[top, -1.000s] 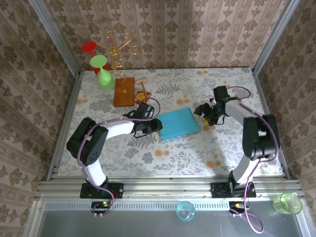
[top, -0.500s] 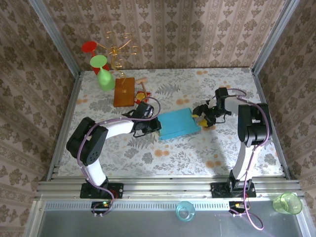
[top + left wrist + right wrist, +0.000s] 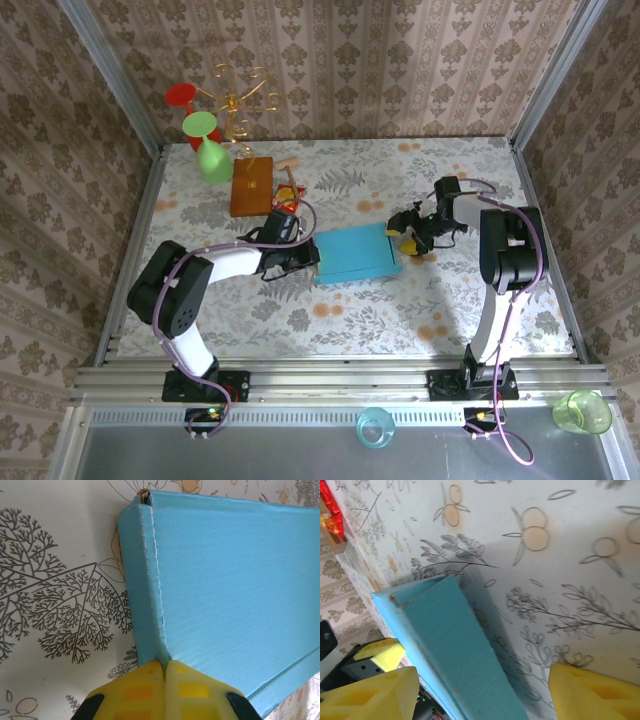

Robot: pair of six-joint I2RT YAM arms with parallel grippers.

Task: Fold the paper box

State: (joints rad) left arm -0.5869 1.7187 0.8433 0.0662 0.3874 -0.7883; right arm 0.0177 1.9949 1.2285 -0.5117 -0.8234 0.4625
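Seeing our left tool (image 3: 164,667) pinching the left edge of the paper box (image 3: 357,253), which lies mid-way across the table (image 3: 420,310); our right tool (image 3: 407,238) is spread just beside its far-right corner.

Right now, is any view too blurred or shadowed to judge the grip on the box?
Top external: evenly lit and sharp, with a soft shadow on the table beside the box. Left wrist: box crisp, the left fingers pinching its edge a bit soft. Right wrist: right fingers blurred, the box shadowing the table.
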